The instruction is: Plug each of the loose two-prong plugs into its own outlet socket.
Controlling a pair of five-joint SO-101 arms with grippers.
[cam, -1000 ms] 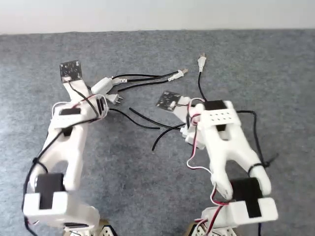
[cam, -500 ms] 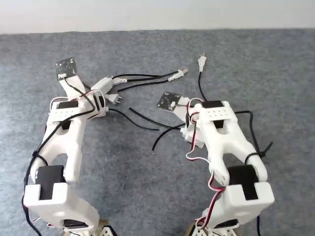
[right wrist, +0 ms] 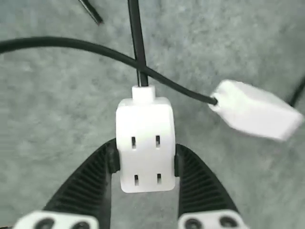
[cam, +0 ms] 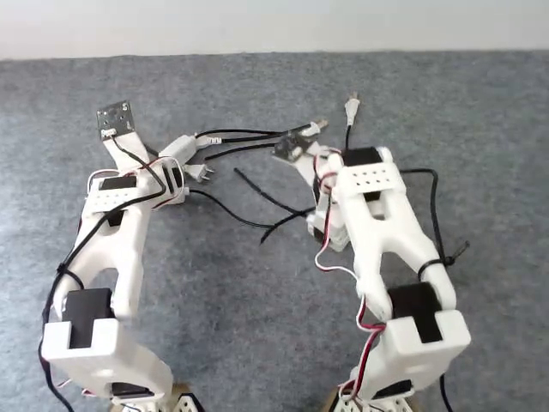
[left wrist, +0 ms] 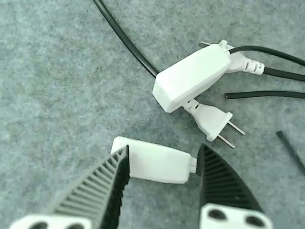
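Right pincer [right wrist: 144, 152] clamped a socket block [right wrist: 144, 129] — slots plain at the wrist, arm covering it from above. Left pincer [left wrist: 163, 151] straddled a white block [left wrist: 152, 166] — grip unclear; a plug [left wrist: 213, 121] lay near it.

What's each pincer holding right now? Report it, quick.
Left pincer: part open around a white block.
Right pincer: closed on a white outlet socket, slots facing its camera.
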